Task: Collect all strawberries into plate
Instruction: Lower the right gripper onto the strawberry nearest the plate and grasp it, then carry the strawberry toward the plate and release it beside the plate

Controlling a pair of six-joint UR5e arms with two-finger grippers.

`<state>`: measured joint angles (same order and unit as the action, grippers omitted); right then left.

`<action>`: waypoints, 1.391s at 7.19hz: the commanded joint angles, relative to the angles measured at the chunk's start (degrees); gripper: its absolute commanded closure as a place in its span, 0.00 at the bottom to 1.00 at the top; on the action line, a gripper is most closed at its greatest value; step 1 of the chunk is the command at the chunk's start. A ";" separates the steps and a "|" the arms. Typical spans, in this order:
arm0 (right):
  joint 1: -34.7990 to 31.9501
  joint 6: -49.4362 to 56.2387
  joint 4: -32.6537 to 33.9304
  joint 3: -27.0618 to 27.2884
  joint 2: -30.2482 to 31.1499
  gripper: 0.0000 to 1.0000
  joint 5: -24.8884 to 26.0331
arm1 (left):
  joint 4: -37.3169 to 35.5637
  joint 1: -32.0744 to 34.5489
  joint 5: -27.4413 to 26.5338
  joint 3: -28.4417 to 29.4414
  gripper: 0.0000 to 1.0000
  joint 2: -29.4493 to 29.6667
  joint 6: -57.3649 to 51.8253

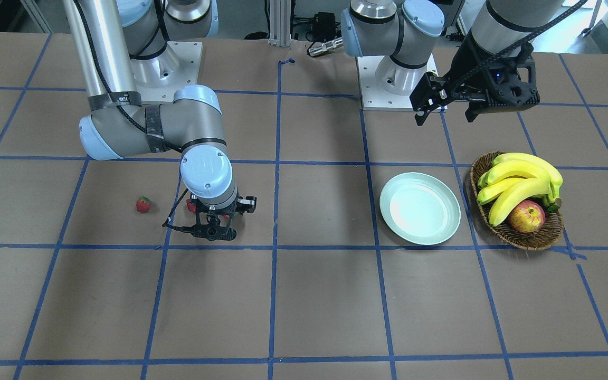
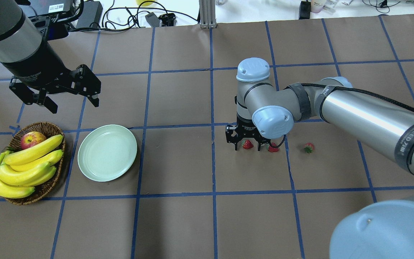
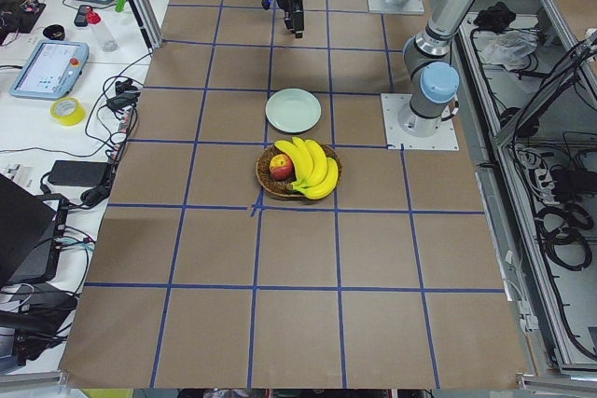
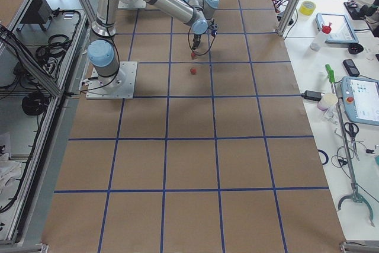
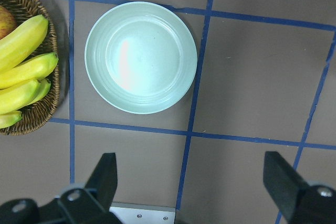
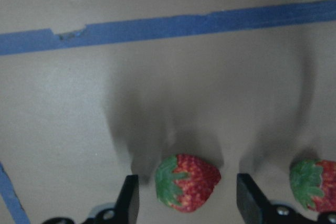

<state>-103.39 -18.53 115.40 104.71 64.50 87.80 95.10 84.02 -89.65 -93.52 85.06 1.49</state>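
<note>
- While no strawberry lies in it yet, the plate [image 1: 420,208] shows bare in the front-facing view, just beside the basket [image 1: 518,238] of bananas [image 1: 520,179] and an apple [image 1: 526,217]. The right gripper [image 1: 214,228] is down at the table [image 1: 309,295], with the third strawberry [image 1: 143,204] lying apart from it. The left gripper [image 1: 445,117] hangs high behind the plate.
- Overhead, the right gripper straddles the first strawberry [image 2: 247,144]. The second strawberry [image 2: 273,148] sits just outside one finger.
- The two side views show all this too small to add anything.
- From the left wrist, the plate is empty below. That gripper is spread wide and holds nothing.
- From the right wrist, the first strawberry lies on the table between the fingers [image 6: 248,199] with a gap on each side. The jaws are parted and nothing is gripped. The second strawberry shows at the frame's edge.
- As I judge it, the task is barely begun. All three strawberries remain on the table, well apart from the plate, and the first pick is only lined up, not made.
</note>
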 commanded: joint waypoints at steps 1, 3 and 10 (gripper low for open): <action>0.03 -0.36 0.43 -0.30 -0.08 0.75 -0.09 | 0.00 0.00 0.00 0.00 0.00 0.02 0.00; 0.12 -0.89 0.35 -0.47 0.62 1.00 0.00 | 0.00 0.00 0.00 0.00 0.00 -0.07 0.00; -13.39 -22.41 0.70 -9.69 0.19 1.00 -8.96 | 0.00 0.00 0.00 0.00 0.00 -0.07 -0.09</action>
<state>-113.94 -37.95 115.84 96.48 65.72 79.31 95.10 84.02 -89.61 -93.52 84.99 1.47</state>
